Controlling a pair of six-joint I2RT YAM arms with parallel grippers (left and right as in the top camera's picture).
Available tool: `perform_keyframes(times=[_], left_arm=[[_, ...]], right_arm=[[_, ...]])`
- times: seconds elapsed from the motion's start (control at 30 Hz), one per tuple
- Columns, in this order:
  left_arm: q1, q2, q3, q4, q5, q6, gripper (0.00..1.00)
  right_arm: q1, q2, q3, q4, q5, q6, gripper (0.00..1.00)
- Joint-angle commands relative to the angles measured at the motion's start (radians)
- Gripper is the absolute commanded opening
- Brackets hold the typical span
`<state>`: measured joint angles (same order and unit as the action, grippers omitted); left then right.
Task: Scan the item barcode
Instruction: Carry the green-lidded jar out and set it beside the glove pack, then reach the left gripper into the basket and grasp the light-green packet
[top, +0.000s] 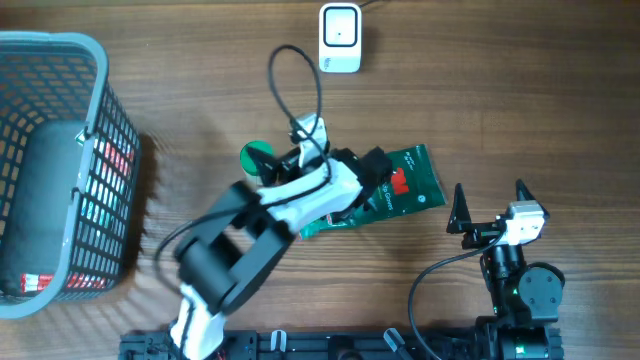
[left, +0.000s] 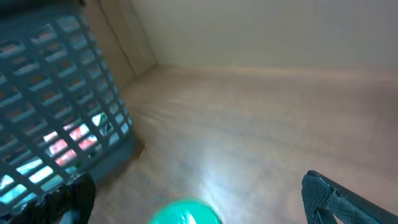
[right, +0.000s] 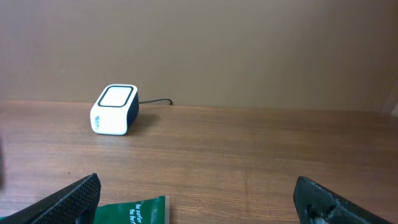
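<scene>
A flat green packet (top: 412, 182) with a red logo lies on the wooden table at centre, its left part hidden under my left arm. Its corner (right: 134, 211) shows low in the right wrist view. A small round green thing (top: 257, 154) sits left of it. My left gripper (top: 268, 166) points toward the basket and is open, and the round green thing (left: 185, 213) lies blurred between its fingers (left: 326, 190), with no grip visible. My right gripper (top: 490, 195) stands open and empty to the right of the packet. The white scanner (top: 340, 38) sits at the far edge.
A grey mesh basket (top: 100, 60) stands at the left with red-and-white packs inside; its wall (left: 56, 124) fills the left of the left wrist view. A black cable loops from the left wrist. The scanner (right: 115, 110) has a cord running back.
</scene>
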<state>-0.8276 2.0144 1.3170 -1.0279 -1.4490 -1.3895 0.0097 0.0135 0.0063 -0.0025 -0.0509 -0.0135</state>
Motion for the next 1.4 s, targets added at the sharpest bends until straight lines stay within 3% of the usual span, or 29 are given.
perform_keyframes(times=[0.0,0.07,0.17,0.27,0.37,0.43,0.53,0.63,0.73,0.87,1.1,1.37], left_arm=[[0.038,-0.274,0.019,-0.093,-0.044,-0.004,1.00],[0.096,-0.501,0.057,-0.136,0.010,0.033,1.00],[0.254,-0.798,0.115,-0.078,0.222,0.189,1.00],[0.562,-1.073,0.117,0.102,0.500,0.409,1.00],[0.864,-1.190,0.117,0.118,0.613,0.422,1.00],[1.033,-1.158,0.116,0.091,0.721,0.427,1.00],[1.239,-0.995,0.116,0.093,0.927,0.547,1.00],[1.359,-0.806,0.116,0.089,1.206,0.677,1.00],[1.441,-0.597,0.116,0.034,1.442,0.695,1.00],[1.450,-0.431,0.116,-0.071,1.463,0.702,1.00],[1.466,-0.378,0.116,-0.106,1.511,0.762,1.00],[1.670,-0.378,0.096,-0.128,1.561,0.829,1.00]], right_arm=[[-0.002,-0.006,-0.001,0.003,0.006,-0.011,1.00],[-0.002,-0.006,-0.001,0.003,0.006,-0.011,1.00],[-0.002,-0.006,-0.001,0.003,0.006,-0.012,1.00],[-0.002,-0.006,-0.001,0.003,0.006,-0.011,1.00],[-0.002,-0.006,-0.001,0.003,0.006,-0.011,1.00],[-0.002,-0.006,-0.001,0.003,0.006,-0.011,1.00],[-0.002,-0.006,-0.001,0.003,0.006,-0.011,1.00],[-0.002,-0.006,-0.001,0.003,0.006,-0.011,1.00],[-0.002,-0.006,-0.001,0.003,0.006,-0.011,1.00],[-0.002,-0.006,-0.001,0.003,0.006,-0.011,1.00],[-0.002,-0.006,-0.001,0.003,0.006,-0.011,1.00],[-0.002,-0.006,-0.001,0.003,0.006,-0.012,1.00]])
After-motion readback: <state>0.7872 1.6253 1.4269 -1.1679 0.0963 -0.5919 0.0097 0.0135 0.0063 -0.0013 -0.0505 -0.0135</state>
